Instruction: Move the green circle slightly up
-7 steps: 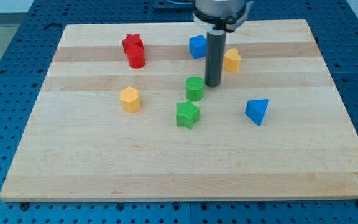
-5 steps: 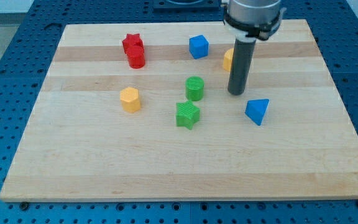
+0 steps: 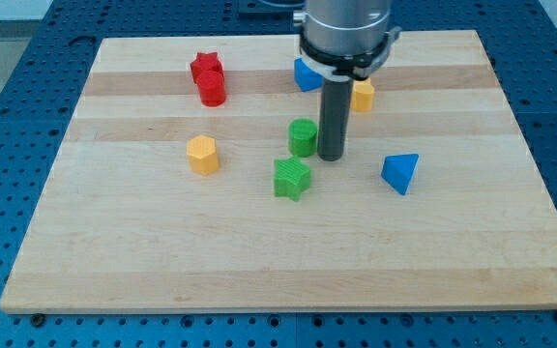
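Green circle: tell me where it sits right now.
The green circle sits near the board's middle, just above the green star; my tip stands close on its right side in the view.

A pale wooden board point(image 3: 259, 261), banded in lighter and darker strips, is laid on a blue perforated table point(image 3: 8, 126). Even light is cast; soft shadows are seen. Little else is shown.

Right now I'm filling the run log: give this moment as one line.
my tip: just right of green circle | contact: cannot tell | green star: below circle | push up: not yet done
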### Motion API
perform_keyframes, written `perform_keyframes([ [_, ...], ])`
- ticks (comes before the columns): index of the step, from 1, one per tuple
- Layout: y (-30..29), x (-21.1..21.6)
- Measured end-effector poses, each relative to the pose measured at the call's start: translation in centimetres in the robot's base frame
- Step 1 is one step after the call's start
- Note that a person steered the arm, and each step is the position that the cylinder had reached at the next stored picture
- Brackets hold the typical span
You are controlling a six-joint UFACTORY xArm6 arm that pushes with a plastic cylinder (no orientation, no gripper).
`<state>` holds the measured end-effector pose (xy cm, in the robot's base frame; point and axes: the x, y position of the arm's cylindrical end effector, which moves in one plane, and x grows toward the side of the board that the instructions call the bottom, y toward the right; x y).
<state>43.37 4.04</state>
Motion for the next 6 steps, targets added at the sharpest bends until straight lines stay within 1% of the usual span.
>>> perform_keyframes([
  [4,-2.8,-0.2],
  [6,-3.1,-3.0],
])
